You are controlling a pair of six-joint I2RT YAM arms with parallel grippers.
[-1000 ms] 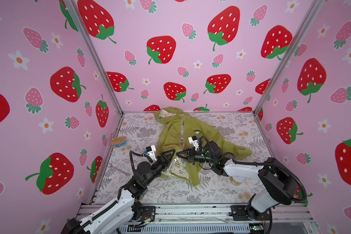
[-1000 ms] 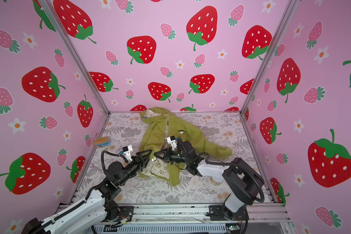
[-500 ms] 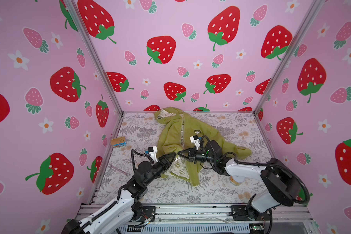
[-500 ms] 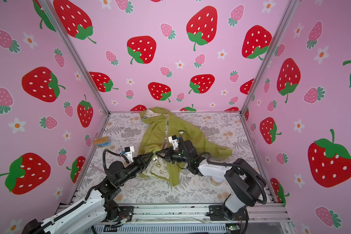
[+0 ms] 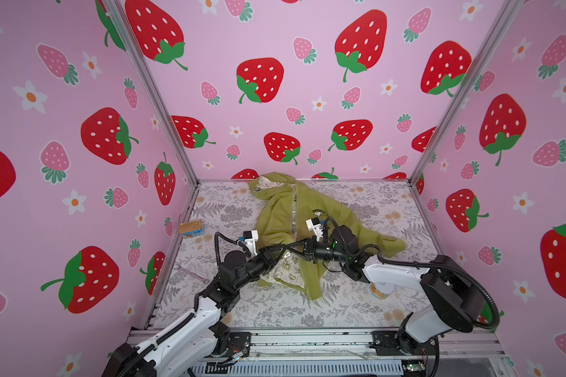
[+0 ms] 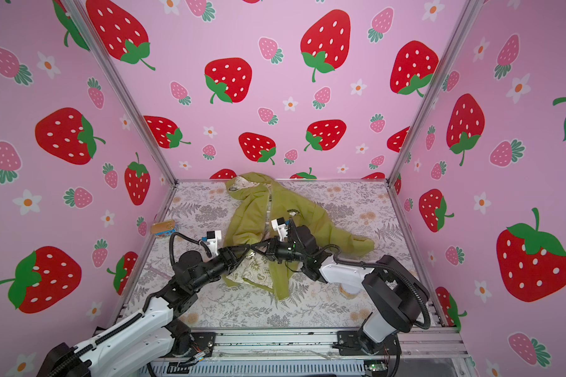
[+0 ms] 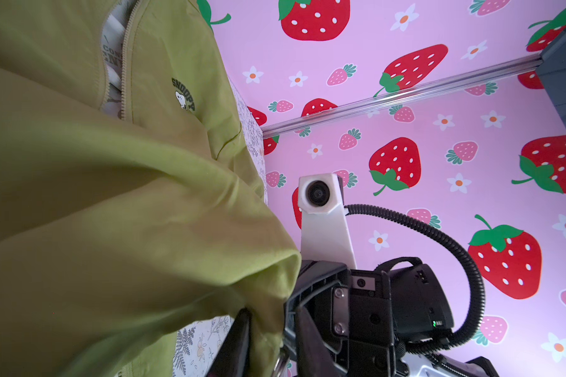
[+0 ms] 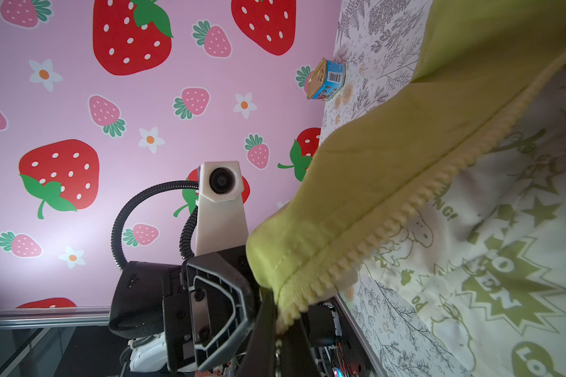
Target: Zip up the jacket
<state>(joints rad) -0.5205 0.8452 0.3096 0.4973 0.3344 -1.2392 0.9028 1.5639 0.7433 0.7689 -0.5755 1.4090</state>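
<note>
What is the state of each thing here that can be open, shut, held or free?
jacket, lying on the table, front unzipped, lining showing.
zipper, open, its two sides apart.
right gripper, shut on the jacket's zipper edge.
left gripper, jacket's lower edge between its jaws; whether it grips cannot be told.
tin, closed, flat on the table, untouched.

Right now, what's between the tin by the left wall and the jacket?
Nothing: only bare flowered table cover separates the tin from the jacket. Both top views show it.
</note>
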